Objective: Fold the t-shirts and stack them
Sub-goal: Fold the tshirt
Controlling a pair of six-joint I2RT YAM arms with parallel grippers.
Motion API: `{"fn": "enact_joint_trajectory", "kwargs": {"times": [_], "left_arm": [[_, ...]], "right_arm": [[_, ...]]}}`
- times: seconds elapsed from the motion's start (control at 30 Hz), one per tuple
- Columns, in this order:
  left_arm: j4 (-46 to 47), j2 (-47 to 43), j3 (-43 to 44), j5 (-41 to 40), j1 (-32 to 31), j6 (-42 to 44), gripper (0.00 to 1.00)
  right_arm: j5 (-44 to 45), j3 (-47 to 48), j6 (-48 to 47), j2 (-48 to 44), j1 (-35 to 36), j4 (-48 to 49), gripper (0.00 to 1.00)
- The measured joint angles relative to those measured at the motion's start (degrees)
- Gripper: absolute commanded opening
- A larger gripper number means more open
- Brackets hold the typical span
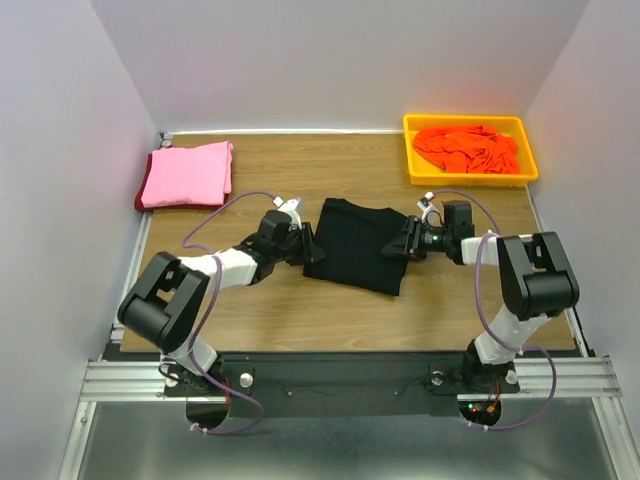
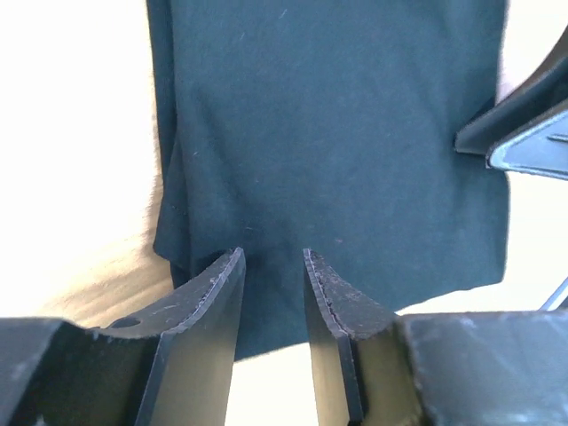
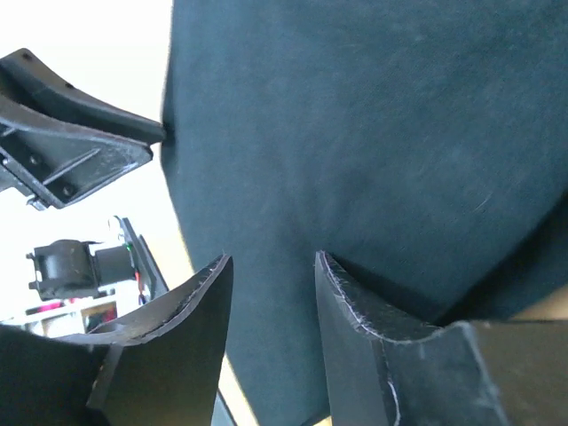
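Note:
A black t-shirt (image 1: 355,245), folded into a rough rectangle, lies flat mid-table. My left gripper (image 1: 310,247) is at its left edge, low over the cloth, jaws apart with the shirt's edge (image 2: 337,133) under the gap (image 2: 272,256). My right gripper (image 1: 400,243) is at the shirt's right edge, jaws apart over the cloth (image 3: 373,133), fingertips (image 3: 273,257) holding nothing. Each wrist view shows the other gripper across the shirt. A folded pink shirt (image 1: 188,172) lies back left on a dark red one (image 1: 140,202). A bright orange shirt (image 1: 468,148) lies crumpled in the tray.
The yellow plastic tray (image 1: 470,121) stands at the back right corner. White walls close in the table on the left, back and right. Bare wood shows in front of the black shirt and between it and the pink stack.

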Motion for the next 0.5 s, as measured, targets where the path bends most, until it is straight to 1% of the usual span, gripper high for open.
{"fn": "enact_joint_trajectory", "kwargs": {"times": [0.13,0.23,0.37,0.4,0.5], "left_arm": [[-1.7,-5.0,0.0,-1.7,-1.1,0.1,0.44],[-2.1,-7.3,0.0,-2.5,-2.8,0.2,0.44],[-3.1,-7.2,0.0,-3.5,-4.0,0.3,0.43],[-3.2,-6.8,0.1,-3.7,-4.0,0.3,0.41],[-3.1,-4.6,0.3,-4.2,-4.0,0.3,0.4]], "right_arm": [[0.7,0.0,0.5,-6.7,0.2,-3.3,0.5],[0.7,0.0,1.7,-11.4,2.4,-3.8,0.5],[0.7,-2.3,4.4,-15.7,6.9,-2.3,0.49],[0.5,-5.0,5.7,-16.6,8.0,-0.1,0.49],[0.4,-9.8,7.5,-15.8,8.4,2.1,0.46]]}}
